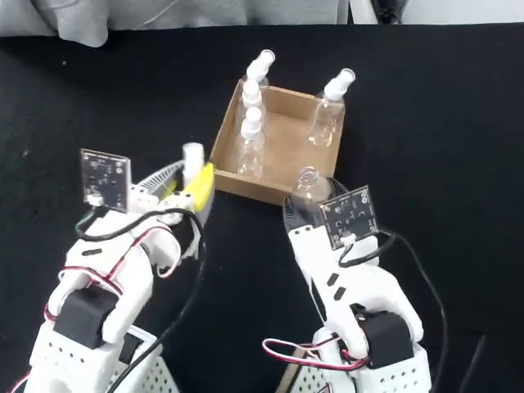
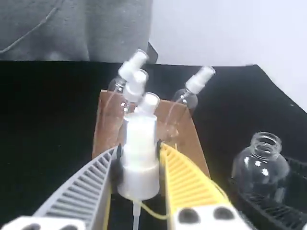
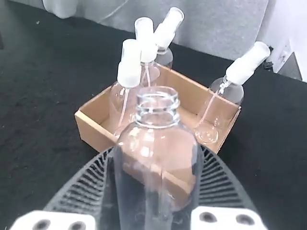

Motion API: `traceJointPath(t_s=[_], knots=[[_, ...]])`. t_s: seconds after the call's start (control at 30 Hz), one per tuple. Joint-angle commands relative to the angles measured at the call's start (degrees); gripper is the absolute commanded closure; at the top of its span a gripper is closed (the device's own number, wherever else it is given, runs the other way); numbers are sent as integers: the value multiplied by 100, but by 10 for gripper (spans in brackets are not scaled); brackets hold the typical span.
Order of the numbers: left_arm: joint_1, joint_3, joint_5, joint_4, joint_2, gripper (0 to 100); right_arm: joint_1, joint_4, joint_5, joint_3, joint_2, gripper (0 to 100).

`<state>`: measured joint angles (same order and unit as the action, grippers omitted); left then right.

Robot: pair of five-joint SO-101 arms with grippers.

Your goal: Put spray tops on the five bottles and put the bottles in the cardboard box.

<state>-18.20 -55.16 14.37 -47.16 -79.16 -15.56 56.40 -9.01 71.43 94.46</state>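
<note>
My left gripper (image 1: 194,176) (image 2: 139,165) is shut on a white spray top (image 1: 193,155) (image 2: 139,153), held upright between its grey and yellow fingers just left of the cardboard box (image 1: 225,155) (image 2: 103,129). At the box's near right corner, my right gripper (image 1: 307,198) (image 3: 156,187) is shut on a clear bottle (image 1: 309,184) (image 3: 156,153) (image 2: 261,163) with an open neck. Inside the box (image 3: 93,122) stand several clear bottles with spray tops (image 1: 250,139) (image 3: 129,72), some leaning over the far edge.
A black cloth (image 1: 426,139) covers the table on all sides of the box. Grey fabric (image 1: 74,20) lies along the far edge. Both arm bases sit at the near edge, with cables trailing beside them.
</note>
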Motion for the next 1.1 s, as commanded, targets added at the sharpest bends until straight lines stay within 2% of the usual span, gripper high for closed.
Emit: traceJointPath(t_s=[0.0, 0.13, 0.4, 0.57, 0.87, 1.07], knots=[[549, 40, 484, 299, -70, 971, -88, -193, -44, -31, 84, 864], [796, 57, 888, 308, -70, 971, -88, -193, -44, -31, 84, 864], [813, 92, 923, 273, -88, 971, -97, -193, -44, -22, 84, 864], [813, -163, 923, 325, -809, 971, -97, -193, -44, -22, 84, 864], [804, -1349, 923, 1433, -1899, 971, -97, -167, -53, -22, 84, 864], [804, -1640, 923, 1521, -2514, 971, -97, -202, -53, 57, 84, 864]])
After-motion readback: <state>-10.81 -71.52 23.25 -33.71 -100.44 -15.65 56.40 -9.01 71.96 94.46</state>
